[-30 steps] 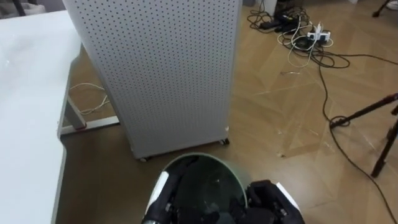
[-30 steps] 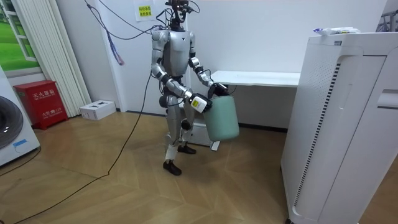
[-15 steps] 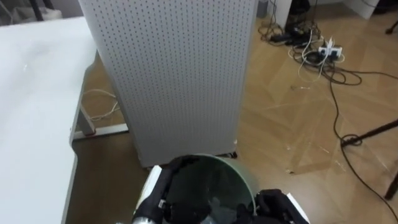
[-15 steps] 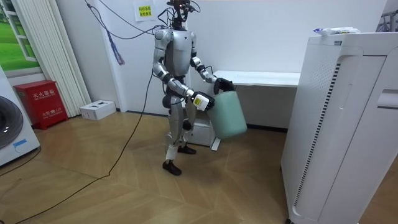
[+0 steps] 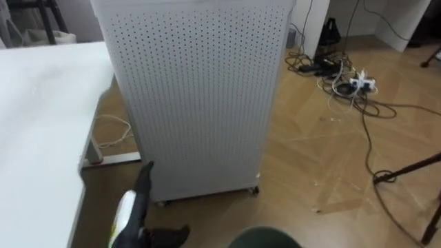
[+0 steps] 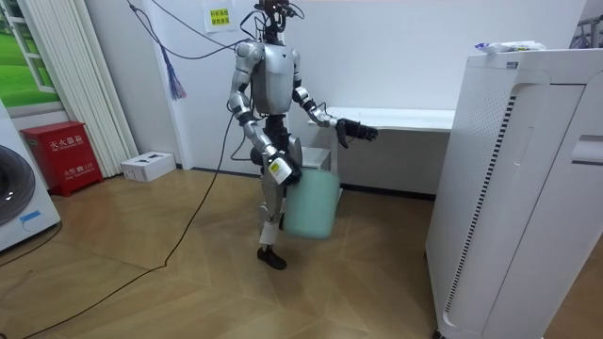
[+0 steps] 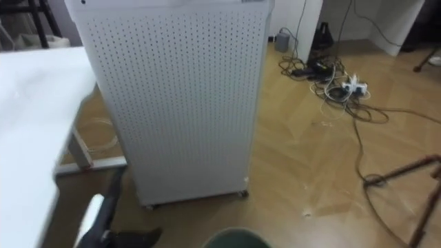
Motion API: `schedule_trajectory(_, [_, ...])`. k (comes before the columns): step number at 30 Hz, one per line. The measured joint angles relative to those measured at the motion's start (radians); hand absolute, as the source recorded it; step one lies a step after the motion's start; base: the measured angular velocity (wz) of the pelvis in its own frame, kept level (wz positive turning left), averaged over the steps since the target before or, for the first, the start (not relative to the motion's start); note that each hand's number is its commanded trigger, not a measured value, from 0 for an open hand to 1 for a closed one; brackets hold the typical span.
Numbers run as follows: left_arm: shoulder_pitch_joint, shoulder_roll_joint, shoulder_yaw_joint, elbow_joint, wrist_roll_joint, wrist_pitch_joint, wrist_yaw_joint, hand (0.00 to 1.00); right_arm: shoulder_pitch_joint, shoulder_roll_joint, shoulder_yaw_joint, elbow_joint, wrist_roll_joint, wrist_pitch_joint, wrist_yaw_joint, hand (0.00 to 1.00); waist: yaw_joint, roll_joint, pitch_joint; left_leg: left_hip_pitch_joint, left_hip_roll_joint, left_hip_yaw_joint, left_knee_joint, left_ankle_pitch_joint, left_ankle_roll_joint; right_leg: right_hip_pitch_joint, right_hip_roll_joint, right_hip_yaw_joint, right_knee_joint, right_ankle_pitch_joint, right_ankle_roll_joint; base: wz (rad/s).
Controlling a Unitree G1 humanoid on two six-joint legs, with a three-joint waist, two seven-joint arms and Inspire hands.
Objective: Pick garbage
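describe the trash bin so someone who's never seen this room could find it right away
Look at the humanoid robot standing on the wooden floor beside the white table. The trash bin hangs low at its right hand, against its legs. It is the one pale green tub among white furniture.

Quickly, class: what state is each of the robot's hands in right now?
Left hand: open, held out in front, empty.
Right hand: closed on the rim of the green bin, carrying it at its side.
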Motion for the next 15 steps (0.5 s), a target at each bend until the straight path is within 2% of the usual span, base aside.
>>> schedule_trajectory(2, [0.004, -0.002, -0.011, 0.046, 0.0, -0.007, 0.003, 0.0, -0.003, -0.006, -0.023, 0.061, 0.013, 0.002, -0.02, 1.0, 0.0, -0.001, 0.0002, 0.006, 0.002, 0.055, -0.007, 0.002, 0.0, 0.016, 0.002, 0.016, -0.011, -0.001, 0.001, 0.36])
schedule_trajectory(3, [0.015, 0.001, -0.012, 0.083, -0.003, -0.006, 0.011, 0.0, -0.006, -0.014, -0.029, 0.096, 0.013, 0.006, -0.02, 1.0, 0.005, -0.001, 0.0003, 0.021, 0.001, 0.057, -0.013, 0.002, 0.0, 0.026, 0.005, 0.029, -0.011, -0.002, 0.004, 0.22])
schedule_trajectory(6, [0.04, 0.01, -0.003, 0.178, -0.008, -0.001, 0.015, 0.0, -0.006, -0.016, -0.038, 0.131, 0.018, 0.012, -0.015, 1.0, 0.011, -0.003, 0.0006, 0.024, -0.006, 0.059, -0.011, 0.002, 0.0, 0.033, 0.007, 0.028, -0.012, -0.002, 0.004, 0.01])
schedule_trajectory(8, [0.057, 0.012, 0.005, 0.208, -0.008, 0.016, 0.01, 0.0, -0.006, -0.012, -0.039, 0.133, 0.024, 0.017, 0.001, 1.0, 0.011, -0.003, 0.0005, 0.021, -0.007, 0.061, -0.011, 0.002, 0.0, 0.03, 0.006, 0.026, -0.011, -0.003, 0.004, 0.03])
schedule_trajectory(13, [0.092, 0.0, 0.005, 0.266, -0.007, 0.034, -0.024, 0.0, -0.007, 0.005, -0.036, 0.155, 0.025, 0.02, 0.053, 1.0, 0.02, -0.002, 0.0006, 0.019, -0.007, 0.068, -0.007, 0.002, 0.0, 0.027, 0.008, 0.027, -0.017, -0.006, 0.009, -0.02])
schedule_trajectory(15, [0.095, -0.007, 0.005, 0.308, -0.005, 0.034, -0.044, 0.0, -0.006, 0.008, -0.037, 0.156, 0.023, 0.022, 0.06, 1.0, 0.034, 0.005, -0.0015, 0.009, -0.005, 0.08, 0.007, 0.002, 0.0, 0.025, 0.01, 0.03, -0.027, -0.007, 0.005, -0.06])
